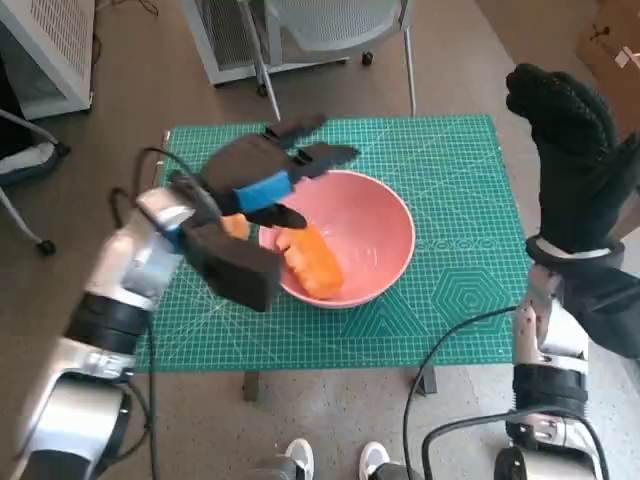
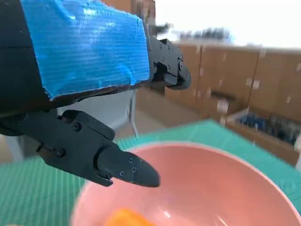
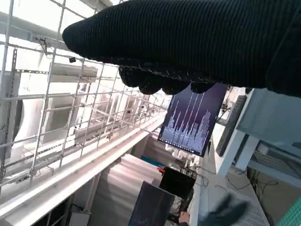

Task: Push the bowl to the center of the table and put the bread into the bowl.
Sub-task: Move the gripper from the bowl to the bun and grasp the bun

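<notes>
A pink bowl [image 1: 375, 235] is seen near the middle of the green cutting mat [image 1: 450, 170] that covers the small table. An orange piece of bread [image 1: 315, 262] is lying inside the bowl, against its near left wall; in the left wrist view only a blurred orange patch [image 2: 124, 218] of it is caught at the picture's edge, so its shape cannot be made out there. The left hand [image 1: 255, 185] is held over the bowl's left rim, its black fingers [image 2: 124, 169] spread apart, and nothing is held in it. The right hand [image 1: 565, 135] is raised beside the table's right edge, well apart from the bowl, its gloved fingers extended and nothing gripped. A chair base [image 1: 330, 35] is visible on the floor beyond the table.
</notes>
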